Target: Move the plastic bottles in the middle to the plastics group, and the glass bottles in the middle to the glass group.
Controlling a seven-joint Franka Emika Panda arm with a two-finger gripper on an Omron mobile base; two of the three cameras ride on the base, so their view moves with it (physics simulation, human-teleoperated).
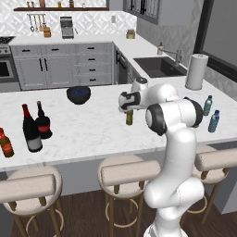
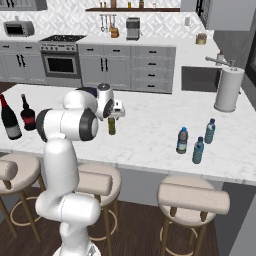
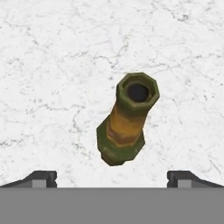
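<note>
A slim green beer bottle [image 1: 129, 117] [image 2: 111, 126] stands upright mid-counter. My gripper [image 1: 129, 109] [image 2: 112, 117] hangs straight above its neck, open, holding nothing. From the hand view the beer bottle [image 3: 130, 120] is seen top-down, with the gripper [image 3: 112, 179] spread wide around empty space below it. At the left, the tall dark wine bottle [image 1: 31, 129] [image 2: 9, 119] stands beside a squat red-labelled bottle [image 1: 43, 122] [image 2: 27, 114] and a small orange-red bottle [image 1: 5, 143]. Three small blue water bottles [image 2: 182, 140] [image 2: 198, 150] [image 2: 210, 131] stand together at the right.
A dark bowl [image 1: 78, 94] sits behind the middle of the counter. A paper towel roll [image 1: 196, 71] [image 2: 229, 90] stands at the far right near the sink [image 1: 159, 66]. Stools [image 1: 127, 172] line the counter's front edge.
</note>
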